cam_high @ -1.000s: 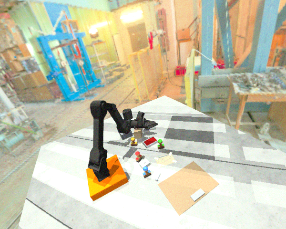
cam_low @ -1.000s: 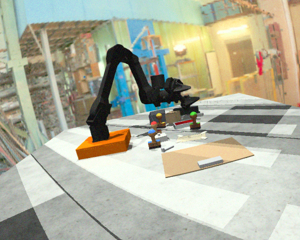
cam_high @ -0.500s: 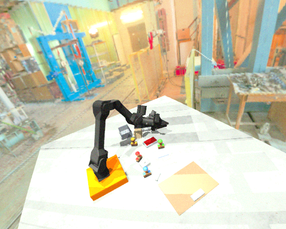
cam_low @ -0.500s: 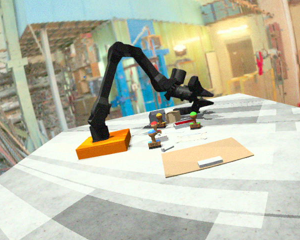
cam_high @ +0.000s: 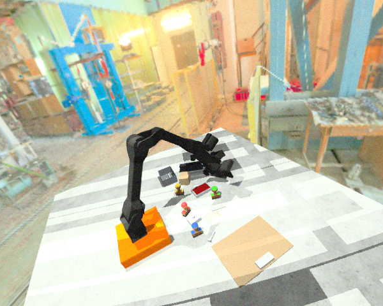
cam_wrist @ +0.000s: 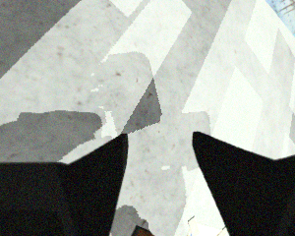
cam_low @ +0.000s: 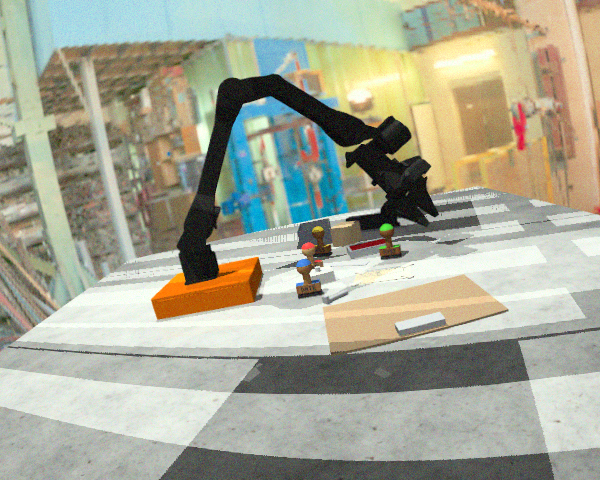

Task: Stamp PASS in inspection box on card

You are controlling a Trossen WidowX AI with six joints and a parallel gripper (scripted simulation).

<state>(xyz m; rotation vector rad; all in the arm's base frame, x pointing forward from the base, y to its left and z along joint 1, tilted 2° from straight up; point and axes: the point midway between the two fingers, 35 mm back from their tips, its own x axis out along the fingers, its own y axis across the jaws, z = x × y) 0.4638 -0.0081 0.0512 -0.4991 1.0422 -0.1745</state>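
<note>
My gripper [cam_high: 230, 174] [cam_low: 431, 219] [cam_wrist: 159, 139] is partly open and empty, above the bench beyond the green-knobbed stamp [cam_high: 214, 192] [cam_low: 386, 228]. That stamp stands upright beside the red ink pad [cam_high: 200, 189] [cam_low: 367, 245]. Upright stamps with yellow [cam_high: 177, 186] [cam_low: 318, 230], red [cam_high: 184, 204] [cam_low: 308, 247] and blue [cam_high: 195, 225] [cam_low: 303, 264] knobs stand nearer the arm's base. The blue one seems to read DATE; no PASS label is legible. The pale card [cam_high: 219, 213] [cam_low: 385, 275] lies flat in front of the green stamp; its box is unclear. A brown corner [cam_wrist: 143, 231] shows at the wrist view's bottom edge.
A tan board [cam_high: 247, 243] [cam_low: 409, 304] with a white block [cam_high: 264, 260] [cam_low: 420, 323] lies at the front. A tan block [cam_high: 184, 178] [cam_low: 346, 233] and dark grey tray [cam_high: 165, 178] stand behind the yellow stamp. A small grey bar [cam_high: 211, 236] [cam_low: 335, 295] lies near the blue stamp.
</note>
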